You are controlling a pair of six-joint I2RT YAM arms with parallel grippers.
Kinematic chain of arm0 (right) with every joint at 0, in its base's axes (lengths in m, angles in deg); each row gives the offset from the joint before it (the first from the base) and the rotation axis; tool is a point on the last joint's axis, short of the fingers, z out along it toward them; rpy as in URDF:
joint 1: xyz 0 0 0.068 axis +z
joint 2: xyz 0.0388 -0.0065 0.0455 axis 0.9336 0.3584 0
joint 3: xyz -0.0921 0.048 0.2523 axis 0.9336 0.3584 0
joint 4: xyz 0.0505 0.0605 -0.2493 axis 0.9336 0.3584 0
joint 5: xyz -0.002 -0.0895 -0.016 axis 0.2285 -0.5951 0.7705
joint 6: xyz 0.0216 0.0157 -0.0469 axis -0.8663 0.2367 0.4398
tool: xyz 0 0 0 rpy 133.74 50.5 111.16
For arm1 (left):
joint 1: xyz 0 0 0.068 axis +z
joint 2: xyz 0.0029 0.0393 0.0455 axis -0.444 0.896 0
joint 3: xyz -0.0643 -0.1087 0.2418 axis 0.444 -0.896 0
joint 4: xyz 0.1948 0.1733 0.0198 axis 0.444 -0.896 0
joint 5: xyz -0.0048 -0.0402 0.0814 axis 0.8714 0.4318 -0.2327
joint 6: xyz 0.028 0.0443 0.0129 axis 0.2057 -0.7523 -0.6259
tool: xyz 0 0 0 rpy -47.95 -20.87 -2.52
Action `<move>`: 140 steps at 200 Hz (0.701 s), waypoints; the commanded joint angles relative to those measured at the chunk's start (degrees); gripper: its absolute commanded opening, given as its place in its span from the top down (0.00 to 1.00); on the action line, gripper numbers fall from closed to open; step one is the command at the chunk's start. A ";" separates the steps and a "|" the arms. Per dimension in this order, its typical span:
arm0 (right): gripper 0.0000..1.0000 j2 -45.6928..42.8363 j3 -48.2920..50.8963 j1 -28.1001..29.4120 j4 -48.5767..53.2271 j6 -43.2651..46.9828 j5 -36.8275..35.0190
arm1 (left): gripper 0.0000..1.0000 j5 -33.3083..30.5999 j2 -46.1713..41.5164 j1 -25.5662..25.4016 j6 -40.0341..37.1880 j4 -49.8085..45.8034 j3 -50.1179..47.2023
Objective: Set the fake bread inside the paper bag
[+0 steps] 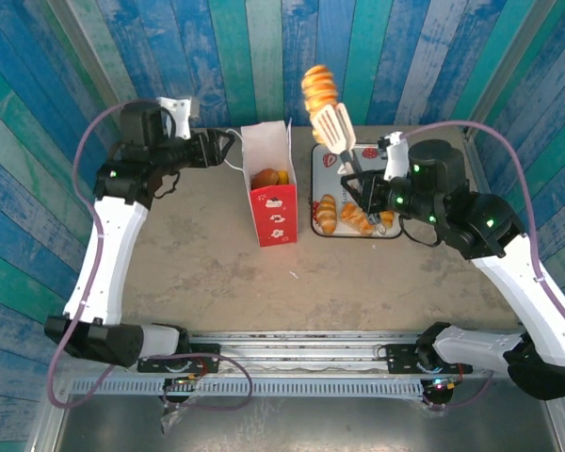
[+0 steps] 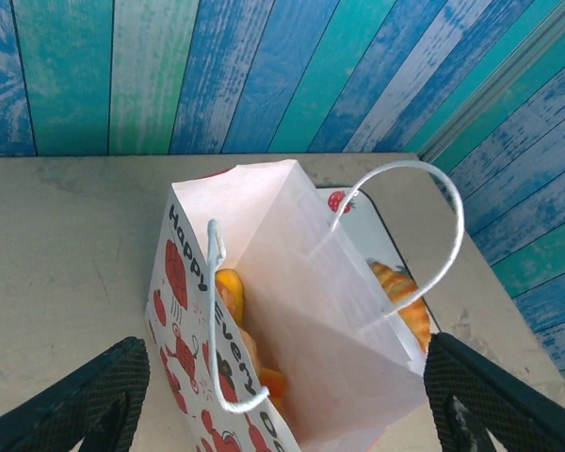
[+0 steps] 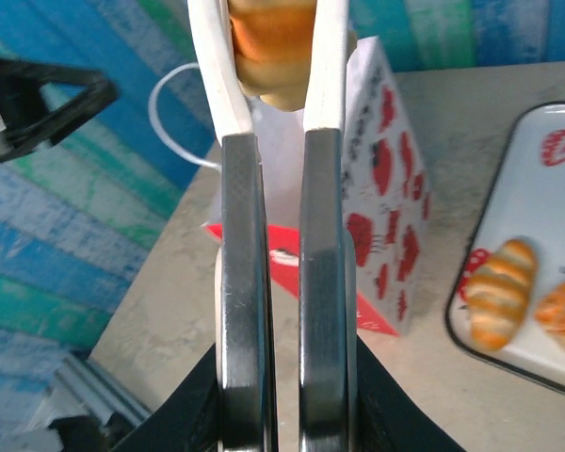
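Observation:
The paper bag [image 1: 271,188] stands open on the table, white with a red lower part, and several pieces of fake bread [image 1: 269,177] lie inside it. My left gripper [image 1: 222,144] is open at the bag's left side; its fingers [image 2: 94,395] flank the bag [image 2: 339,311] without touching it. My right gripper [image 1: 360,185] is shut on the metal handles of white-tipped tongs [image 1: 336,132]. The tongs [image 3: 325,235] pinch a golden roll [image 1: 317,89], held high and right of the bag's mouth. The roll [image 3: 273,38] shows between the white tips.
A white tray with strawberry prints [image 1: 326,156] lies right of the bag and holds a croissant [image 1: 328,213] and more rolls [image 1: 358,218]. Blue plank walls enclose the table on three sides. The bag's thin loop handles [image 2: 447,245] stick up.

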 commanded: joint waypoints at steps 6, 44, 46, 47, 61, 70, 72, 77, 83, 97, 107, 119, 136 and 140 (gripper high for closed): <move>0.84 0.31 -2.00 3.94 -5.72 -2.34 -1.89 | 0.24 0.12 4.59 0.23 -3.25 -2.80 3.64; 0.84 3.15 -3.69 8.65 -6.37 -2.66 -3.46 | 0.37 -1.40 11.90 0.23 -6.58 -7.55 9.60; 0.84 3.27 -3.77 8.84 -6.32 -2.64 -3.60 | 0.37 -1.36 12.23 0.23 -6.69 -7.71 9.71; 0.84 3.31 -3.83 8.96 -6.35 -2.71 -3.64 | 0.37 -1.41 12.30 0.23 -6.76 -7.75 9.90; 0.84 4.06 -3.97 10.05 -6.30 -2.98 -4.49 | 0.42 -1.19 13.94 0.23 -7.32 -7.79 10.66; 0.84 4.63 -4.02 10.65 -6.41 -3.24 -4.72 | 0.47 -0.94 14.78 0.22 -7.68 -7.82 11.23; 0.84 4.74 -3.98 10.74 -6.46 -3.25 -4.73 | 0.48 -0.93 14.99 0.23 -7.76 -7.87 11.42; 0.84 4.98 -4.01 10.96 -6.53 -3.40 -4.73 | 0.51 -1.01 15.43 0.23 -7.94 -7.88 11.68; 0.84 5.46 -3.97 11.38 -6.58 -3.53 -4.73 | 0.54 -1.05 15.97 0.18 -8.12 -7.80 12.05; 0.84 6.35 -3.74 12.08 -6.67 -3.92 -4.78 | 0.61 -0.97 17.51 0.22 -8.56 -8.16 13.27; 0.84 6.97 -3.47 12.56 -6.74 -4.09 -4.97 | 0.66 -1.01 18.44 0.23 -8.75 -8.43 14.13; 0.84 7.63 -3.00 12.93 -7.00 -4.52 -5.48 | 0.73 -1.03 19.00 0.23 -8.92 -8.40 14.47; 0.84 8.84 -2.74 13.12 -7.03 -4.81 -6.04 | 0.83 -1.41 19.06 0.23 -8.75 -7.97 14.39; 0.84 9.17 -2.70 13.12 -7.06 -4.80 -6.20 | 0.85 -1.52 18.96 0.23 -8.83 -7.97 14.40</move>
